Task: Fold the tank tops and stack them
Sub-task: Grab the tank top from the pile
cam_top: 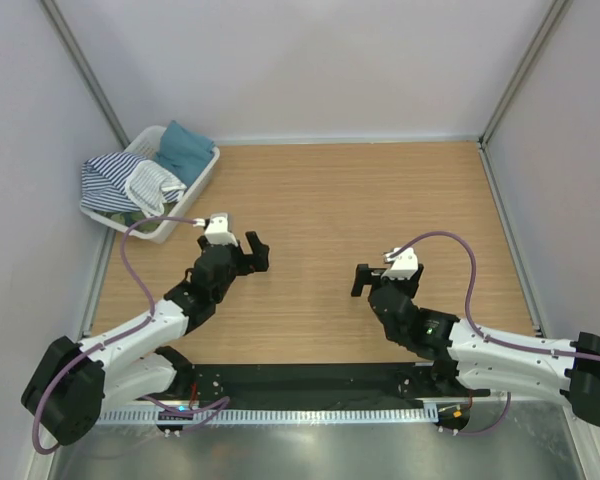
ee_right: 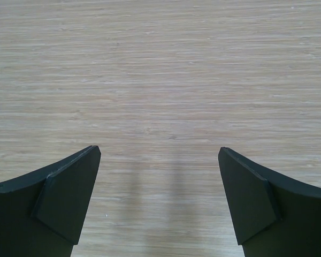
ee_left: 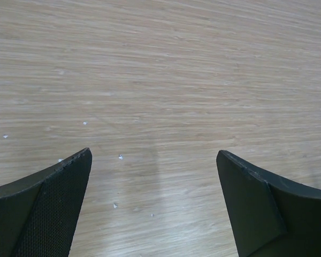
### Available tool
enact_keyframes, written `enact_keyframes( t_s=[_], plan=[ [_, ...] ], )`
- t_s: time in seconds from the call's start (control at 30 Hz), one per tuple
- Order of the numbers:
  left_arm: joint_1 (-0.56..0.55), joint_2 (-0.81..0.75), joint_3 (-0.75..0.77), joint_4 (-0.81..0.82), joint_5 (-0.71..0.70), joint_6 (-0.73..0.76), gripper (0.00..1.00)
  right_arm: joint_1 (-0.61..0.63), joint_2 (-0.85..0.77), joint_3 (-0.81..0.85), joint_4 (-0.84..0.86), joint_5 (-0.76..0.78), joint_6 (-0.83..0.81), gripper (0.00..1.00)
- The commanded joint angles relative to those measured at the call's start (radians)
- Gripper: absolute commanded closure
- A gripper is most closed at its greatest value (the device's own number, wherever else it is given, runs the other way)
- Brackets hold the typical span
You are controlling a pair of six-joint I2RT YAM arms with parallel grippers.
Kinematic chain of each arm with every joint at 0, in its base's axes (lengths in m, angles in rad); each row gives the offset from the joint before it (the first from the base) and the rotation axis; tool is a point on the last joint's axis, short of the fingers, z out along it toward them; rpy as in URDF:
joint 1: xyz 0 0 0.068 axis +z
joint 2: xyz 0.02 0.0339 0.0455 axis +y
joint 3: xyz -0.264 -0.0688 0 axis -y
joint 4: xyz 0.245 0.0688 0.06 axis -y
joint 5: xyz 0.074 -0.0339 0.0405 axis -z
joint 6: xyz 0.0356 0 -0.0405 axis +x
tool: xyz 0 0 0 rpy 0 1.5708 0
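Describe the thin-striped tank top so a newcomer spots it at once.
At the table's far left corner sits a white basket. The navy-and-white tank top drapes over its left rim. Thin dark stripes set it apart from the plain teal cloth and pale bundle beside it.

You have the basket (cam_top: 208, 165) at the table's (cam_top: 330, 190) far-left corner. Both garments are in it. One tank top (cam_top: 105, 182) hangs over its left rim, the second tank top (cam_top: 152, 188) lies just right of that, and another cloth (cam_top: 185, 145) lies behind them. Your left gripper (cam_top: 259, 252) is over the table, right of the basket and nearer you. Your right gripper (cam_top: 359, 281) is further right, well apart from the basket.
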Motion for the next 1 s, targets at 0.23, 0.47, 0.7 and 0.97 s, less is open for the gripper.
enact_keyframes(
  t_s=[0.23, 0.47, 0.7, 0.97],
  plan=[
    [0.133, -0.017, 0.205, -0.266, -0.133, -0.164, 0.02, 0.003, -0.055, 0.01, 0.04, 0.044, 0.042, 0.0],
    [0.473, 0.125, 0.575, -0.584, -0.078, -0.372, 0.07, 0.003, -0.142, -0.039, 0.039, 0.056, 0.051, 0.0],
    [0.671, 0.398, 0.938, -0.738, -0.112, -0.321, 0.11, 0.003, -0.173, -0.05, 0.036, 0.048, 0.057, 0.0],
    [0.744, 0.737, 1.251, -0.837, -0.088, -0.233, 0.18, 0.001, -0.176, -0.051, 0.026, 0.051, 0.077, 0.0]
  ],
)
